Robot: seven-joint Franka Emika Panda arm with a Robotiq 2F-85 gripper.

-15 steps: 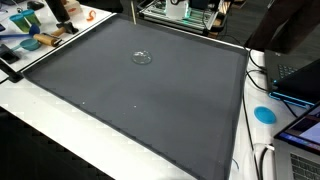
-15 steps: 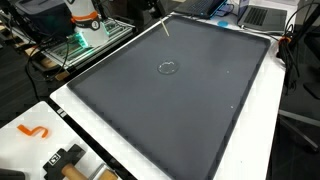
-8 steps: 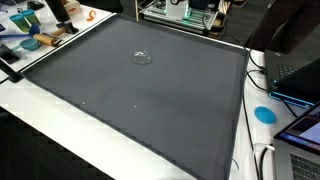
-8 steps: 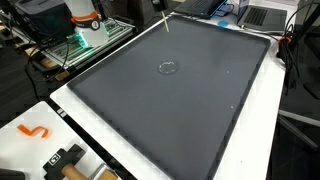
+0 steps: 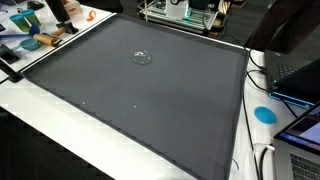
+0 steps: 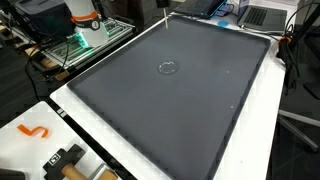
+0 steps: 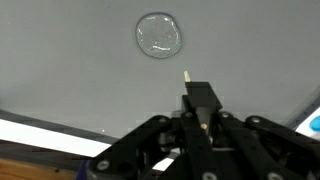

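Setting: robotics lab or workshop. Evidence: white desk under a large dark mat; open laptops at its edge; loose cables; wire cart carrying green-lit electronics; odd hardware lying about

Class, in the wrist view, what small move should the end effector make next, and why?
Probably ease forward toward the clear round dish: the end effector, shut on a thin stick, holds its tip short of the dish, above the mat.
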